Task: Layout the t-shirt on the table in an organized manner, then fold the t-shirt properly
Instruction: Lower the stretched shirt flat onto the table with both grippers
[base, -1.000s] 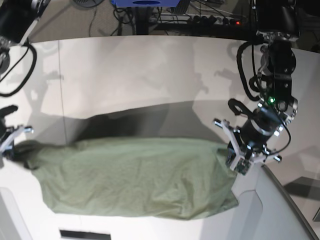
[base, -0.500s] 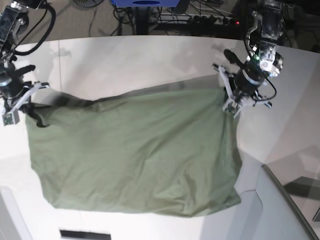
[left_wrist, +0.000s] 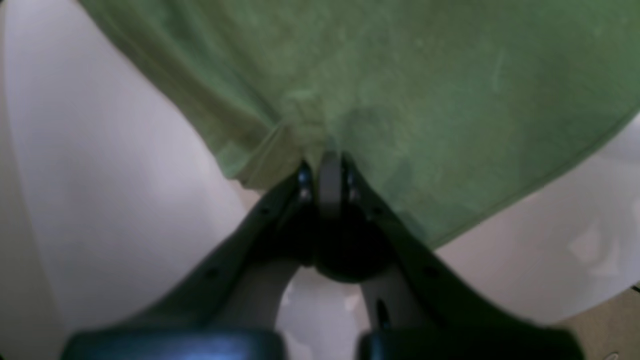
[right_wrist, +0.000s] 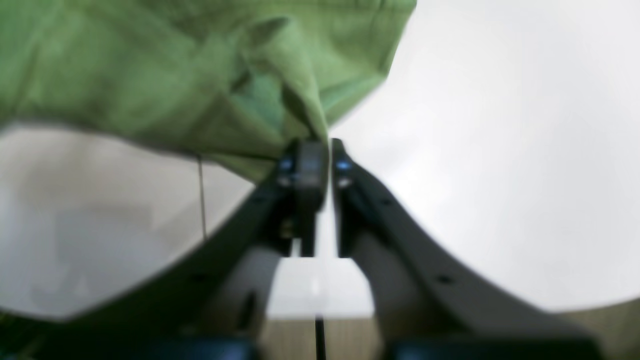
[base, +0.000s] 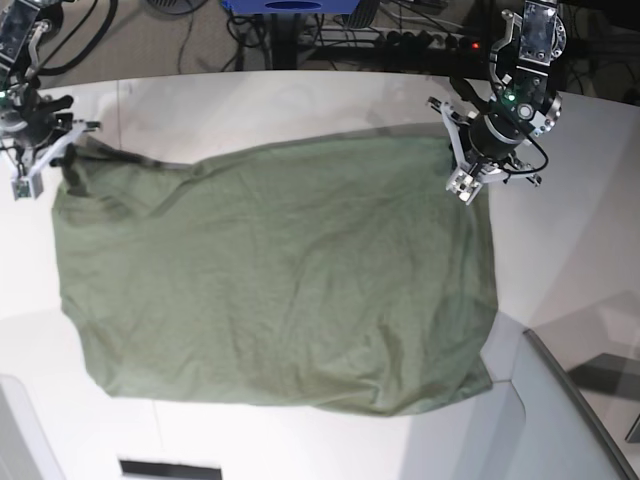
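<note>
From the base view, the t-shirt (base: 270, 280) is lying spread across the white bench (base: 300, 110), a broad olive-green sheet with soft wrinkles running over it. Its far edge is stretching between the two arms, and its near edge is sagging toward the front of the bench. The left gripper (base: 465, 165), on this view's right, is sitting at the shirt's far corner there. The right gripper (base: 40, 165), on this view's left, is sitting at the opposite far corner, where the cloth is bunching into a small dark fold. A grey angled panel (base: 560, 420) is showing at the near right, just beside the shirt's near corner.

In the left wrist view, the left gripper (left_wrist: 327, 172) is clamping its jaws tight on the shirt's (left_wrist: 400, 75) edge, with the cloth puckering where the tips are biting in. The white bench (left_wrist: 110, 175) is showing on both sides below the cloth.

In the right wrist view, the right gripper (right_wrist: 317, 155) is showing a narrow slit between its jaws. A folded corner of the shirt (right_wrist: 175, 75) is reaching down to the tips, but the picture is too blurred for me to tell whether the cloth is pinched or free. A thin dark seam (right_wrist: 201, 200) is running across the bench (right_wrist: 500, 175) to the left of the jaws.
</note>
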